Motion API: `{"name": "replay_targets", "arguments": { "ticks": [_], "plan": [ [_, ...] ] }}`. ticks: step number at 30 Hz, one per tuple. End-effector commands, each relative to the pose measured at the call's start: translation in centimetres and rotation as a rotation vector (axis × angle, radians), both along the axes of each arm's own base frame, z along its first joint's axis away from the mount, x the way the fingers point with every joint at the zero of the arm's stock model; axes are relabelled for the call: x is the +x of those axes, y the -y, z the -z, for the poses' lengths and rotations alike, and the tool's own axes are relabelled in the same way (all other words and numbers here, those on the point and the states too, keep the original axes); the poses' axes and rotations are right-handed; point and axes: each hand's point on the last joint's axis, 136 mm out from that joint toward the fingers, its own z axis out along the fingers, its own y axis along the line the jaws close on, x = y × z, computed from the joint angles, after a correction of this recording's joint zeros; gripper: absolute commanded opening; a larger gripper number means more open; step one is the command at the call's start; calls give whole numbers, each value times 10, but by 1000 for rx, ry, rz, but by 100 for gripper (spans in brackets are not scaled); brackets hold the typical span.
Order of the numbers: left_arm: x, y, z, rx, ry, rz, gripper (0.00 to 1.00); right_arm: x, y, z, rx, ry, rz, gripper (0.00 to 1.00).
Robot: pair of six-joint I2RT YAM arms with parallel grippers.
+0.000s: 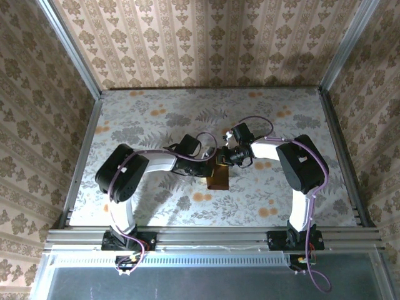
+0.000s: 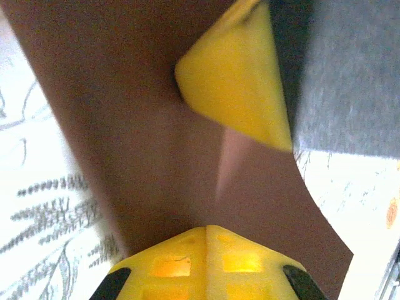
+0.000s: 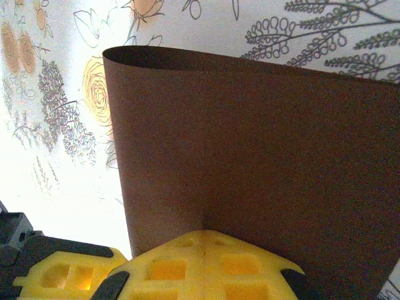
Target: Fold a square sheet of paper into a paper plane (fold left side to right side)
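Closest to you, the left gripper (image 2: pixel 206 232) is shut with its tips against the square sheet of paper (image 2: pixel 125 125). The right gripper (image 3: pixel 205 236) pinches it. The sheet curls up over the middle of the table (image 1: pixel 156 119). It looks light, floppy and easy to tear, so hold its edges and go slowly.

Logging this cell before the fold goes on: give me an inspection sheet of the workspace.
Surface: table, fern and flower print, flat.
Job's things: paper, brown, at table centre, one side lifted in a curve; not yet a plane.
Clutter: nothing seen.
Pincers: right pincer shut on the paper's edge; left pincer shut, tips at the paper.
Cables: purple cables run along both arms.
Surroundings: wallpapered walls on three sides; metal rail at the near edge.
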Motion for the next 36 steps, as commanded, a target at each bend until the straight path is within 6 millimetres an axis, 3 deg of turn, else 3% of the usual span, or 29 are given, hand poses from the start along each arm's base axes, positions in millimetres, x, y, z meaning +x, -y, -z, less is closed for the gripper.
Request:
{"name": "replay_targets", "arguments": {
  "ticks": [1,15,22,27,32,36],
  "plan": [
    [-47,-24,19,92,-150,49,1,-35,50,63,-263,-169,50,0],
    [-95,-45,23,103,-247,82,0,-33,49,61,-254,-167,36,0],
    [-104,-52,22,110,-253,75,0,-32,45,58,-234,-156,24,0],
    [-86,-39,-7,45,-195,71,0,-29,34,47,-167,-113,9,0],
    [-45,-28,-50,-32,-80,49,0,-28,29,37,-144,-75,-10,0],
    [-19,-19,-53,-30,-40,51,0,-27,28,35,-143,-63,-16,0]
  ]
}}
